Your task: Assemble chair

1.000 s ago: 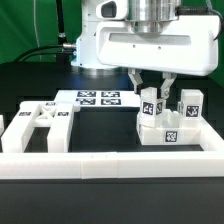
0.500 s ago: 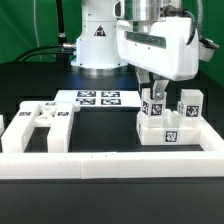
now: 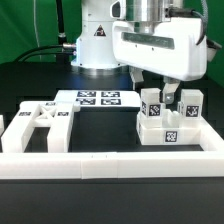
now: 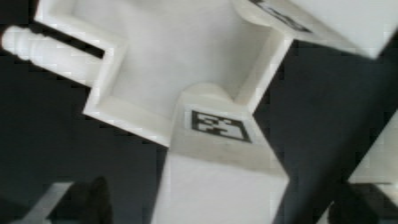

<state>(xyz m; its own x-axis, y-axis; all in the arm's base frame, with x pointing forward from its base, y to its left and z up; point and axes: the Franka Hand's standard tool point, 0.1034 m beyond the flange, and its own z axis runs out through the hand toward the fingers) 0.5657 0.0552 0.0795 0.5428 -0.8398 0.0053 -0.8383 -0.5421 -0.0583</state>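
The chair's white seat block (image 3: 166,131) stands at the exterior view's right, inside the border rail. Two short tagged posts rise from it, one nearer the middle (image 3: 152,105) and one further right (image 3: 190,103). My gripper (image 3: 152,90) hangs over the nearer post, open, with one finger (image 3: 136,80) on each side and a gap at both. In the wrist view that post (image 4: 222,180) runs between the dark fingers (image 4: 80,200) with its tag (image 4: 217,125) showing. A cross-braced side piece (image 3: 40,118) lies flat at the exterior view's left.
The marker board (image 3: 97,98) lies flat behind the parts. A long low white border rail (image 3: 110,160) runs along the front and turns up at both ends. The robot's base (image 3: 95,40) stands at the back. A pegged white panel (image 4: 169,50) shows in the wrist view.
The hand twisted round on the nearer post, then the jaws spread apart and let go of it. The post stays upright in the seat block.
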